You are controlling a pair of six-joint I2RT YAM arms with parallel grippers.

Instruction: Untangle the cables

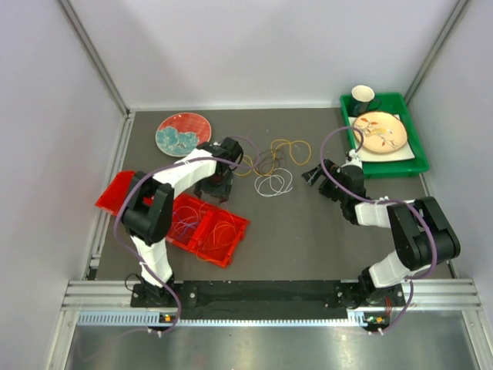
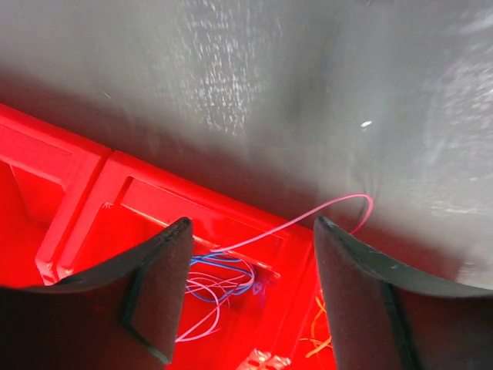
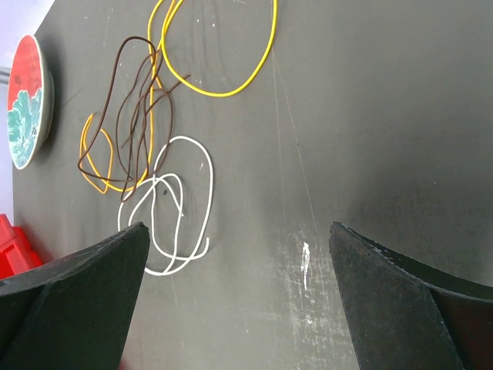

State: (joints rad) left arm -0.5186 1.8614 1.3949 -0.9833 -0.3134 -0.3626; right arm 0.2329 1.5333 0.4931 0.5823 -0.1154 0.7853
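Note:
Loose cables lie on the dark table between the arms: a yellow loop [image 1: 291, 151], a dark brown one [image 1: 266, 161] tangled with an orange one, and a white coil [image 1: 273, 184]. My right gripper [image 1: 311, 176] is open and empty, just right of them. In its wrist view [image 3: 239, 227] the white coil [image 3: 173, 204], brown cable [image 3: 132, 127], orange cable [image 3: 96, 168] and yellow loop [image 3: 227, 58] lie ahead to the left. My left gripper [image 1: 218, 185] is open and empty over the red tray's far rim [image 2: 253, 225]. Blue and red cables [image 2: 223, 277] lie in the tray; one red wire [image 2: 339, 204] arcs over its rim.
The red divided tray [image 1: 231, 250] sits at front left, with orange cables [image 2: 320, 339] in another compartment and an open red compartment [image 1: 115, 193] beside it. A red and teal plate [image 1: 183, 133] is at back left. A green bin [image 1: 412, 150] with a plate and cup is at back right.

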